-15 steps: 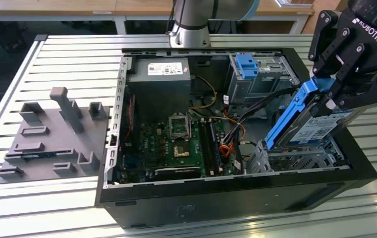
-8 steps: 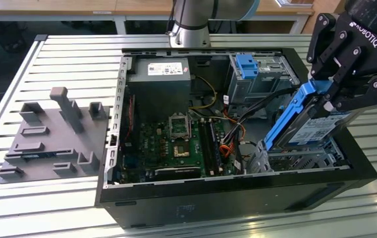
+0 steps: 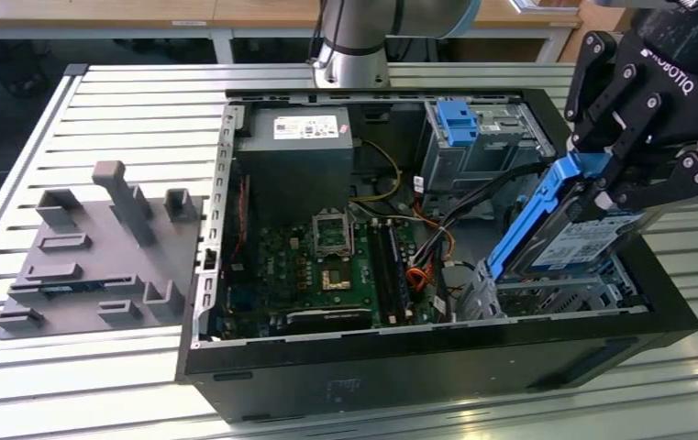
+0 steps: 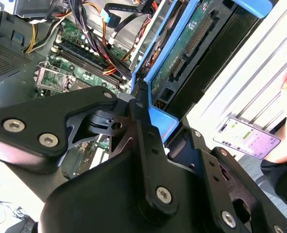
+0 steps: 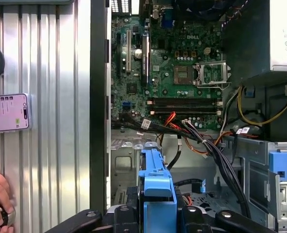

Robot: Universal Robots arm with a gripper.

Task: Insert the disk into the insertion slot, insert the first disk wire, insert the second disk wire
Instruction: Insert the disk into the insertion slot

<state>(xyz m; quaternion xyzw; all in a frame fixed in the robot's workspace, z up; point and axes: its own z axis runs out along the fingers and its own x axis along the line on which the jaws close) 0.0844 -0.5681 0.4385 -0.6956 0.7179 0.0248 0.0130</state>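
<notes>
disk [image 3: 565, 240]: you are holding it tilted, its lower end at the insertion slot [image 3: 559, 295] mouth, contact unclear, inside the computer case [image 3: 385, 367] by the tabletop [image 3: 128, 101] edge at the exterior view's right | claw [image 3: 637, 188]: clamping the blue carrier's upper part | advice: you are needing the carrier squared to the bay and the wires [image 3: 495, 186] beside it staying clear

The slatted aluminium desk [image 3: 116, 101] carries an open black computer case [image 3: 447, 371] lying on its side, toward the edge at the exterior view's right. A grey fixture plate [image 3: 92, 266] lies near the opposite edge. In both wrist views a phone [image 5: 7, 112] rests on the slats beside the case.
</notes>
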